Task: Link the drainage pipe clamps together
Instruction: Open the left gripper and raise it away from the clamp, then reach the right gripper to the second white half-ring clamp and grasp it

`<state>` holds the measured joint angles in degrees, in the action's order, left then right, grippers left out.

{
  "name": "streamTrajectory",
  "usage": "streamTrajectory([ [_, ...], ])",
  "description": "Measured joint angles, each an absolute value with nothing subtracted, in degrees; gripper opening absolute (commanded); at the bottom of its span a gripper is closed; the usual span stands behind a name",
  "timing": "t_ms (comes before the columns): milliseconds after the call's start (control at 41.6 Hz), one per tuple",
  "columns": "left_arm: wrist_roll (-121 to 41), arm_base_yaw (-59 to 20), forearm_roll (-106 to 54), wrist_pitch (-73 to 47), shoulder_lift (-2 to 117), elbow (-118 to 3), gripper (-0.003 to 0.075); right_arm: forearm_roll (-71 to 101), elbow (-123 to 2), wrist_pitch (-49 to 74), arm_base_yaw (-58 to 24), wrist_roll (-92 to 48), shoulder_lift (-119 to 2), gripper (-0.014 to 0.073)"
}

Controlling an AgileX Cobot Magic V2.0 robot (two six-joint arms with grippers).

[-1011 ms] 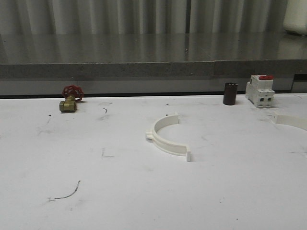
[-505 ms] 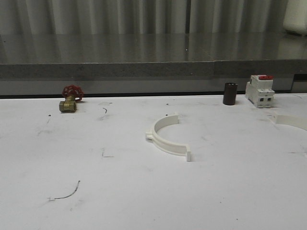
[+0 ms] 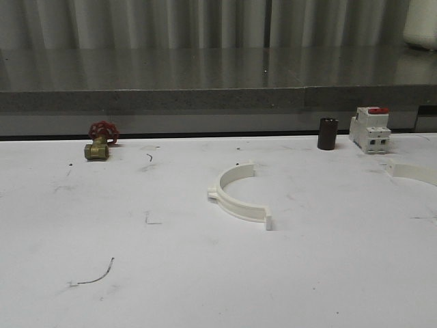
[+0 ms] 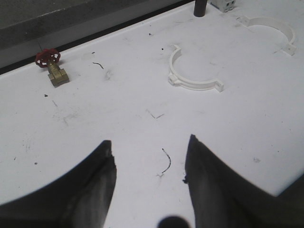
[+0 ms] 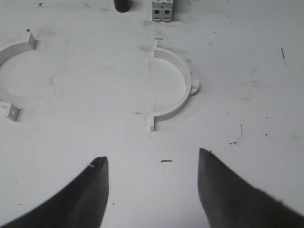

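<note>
Two off-white drainage pipe clamps lie flat and apart on the white table. One half-ring (image 3: 235, 207) sits mid-table, also seen in the left wrist view (image 4: 194, 85) and the right wrist view (image 5: 16, 46). The other half-ring (image 3: 416, 172) lies at the table's right edge, and the right wrist view shows it (image 5: 186, 78) just ahead of the fingers. My left gripper (image 4: 150, 140) is open above bare table, well short of the middle clamp. My right gripper (image 5: 153, 155) is open and empty, a short way from the right clamp.
A brass valve with a red handwheel (image 3: 100, 140) stands at the back left. A black cylinder (image 3: 327, 133) and a white-and-red breaker (image 3: 369, 128) stand at the back right, just beyond the right clamp. A grey ledge runs along the table's far edge.
</note>
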<state>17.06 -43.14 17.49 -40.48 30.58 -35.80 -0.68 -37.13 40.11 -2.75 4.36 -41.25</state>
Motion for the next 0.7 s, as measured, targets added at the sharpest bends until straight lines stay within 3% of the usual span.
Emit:
streamTrajectory([
  [265,17.1,-43.1,17.5,-40.5,30.6,-35.8,0.0335,-0.7,-40.4,46.3,-1.8,4.4,-45.9,0.0445],
  [698,17.0,-43.1,17.5,-40.5,30.6,-35.8,0.0335,0.0,-61.9,54.1,6.0,-0.9,-79.1,0.0445],
])
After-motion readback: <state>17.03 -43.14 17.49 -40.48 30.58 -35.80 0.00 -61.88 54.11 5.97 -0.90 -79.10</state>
